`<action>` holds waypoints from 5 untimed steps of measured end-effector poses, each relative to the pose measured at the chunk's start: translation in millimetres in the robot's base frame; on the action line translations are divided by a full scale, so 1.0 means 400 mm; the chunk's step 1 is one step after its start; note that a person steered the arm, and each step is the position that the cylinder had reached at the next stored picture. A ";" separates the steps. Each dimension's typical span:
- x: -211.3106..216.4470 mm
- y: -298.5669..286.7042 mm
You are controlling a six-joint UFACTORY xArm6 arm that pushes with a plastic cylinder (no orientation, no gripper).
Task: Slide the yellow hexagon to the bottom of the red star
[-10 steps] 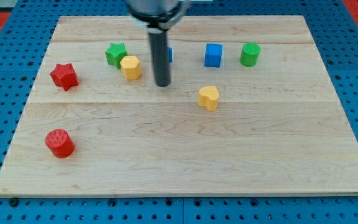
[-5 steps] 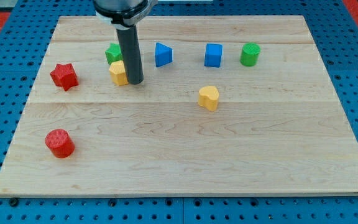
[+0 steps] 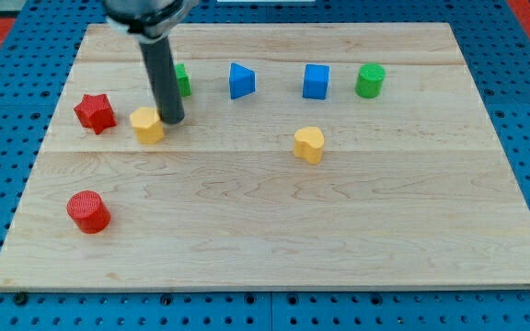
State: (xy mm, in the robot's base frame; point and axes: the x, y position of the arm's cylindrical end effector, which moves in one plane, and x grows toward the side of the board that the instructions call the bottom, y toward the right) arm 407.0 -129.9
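Observation:
The yellow hexagon (image 3: pixel 146 124) lies on the wooden board just to the right of the red star (image 3: pixel 94 112), slightly lower than it. My tip (image 3: pixel 173 120) touches the hexagon's right side. The rod rises from there toward the view's top left and covers most of the green star (image 3: pixel 182 79) behind it.
A blue triangular block (image 3: pixel 240 81), a blue cube (image 3: pixel 316 81) and a green cylinder (image 3: pixel 370 80) stand in a row near the view's top. A yellow heart-like block (image 3: pixel 308 144) lies at centre right. A red cylinder (image 3: pixel 88 211) lies at lower left.
My tip has swept left, reaching the yellow hexagon and pushing it left and down, away from the green star and toward the red star.

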 end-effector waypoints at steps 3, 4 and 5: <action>0.017 0.094; -0.036 -0.002; 0.021 -0.047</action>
State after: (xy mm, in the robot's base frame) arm 415.6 -148.5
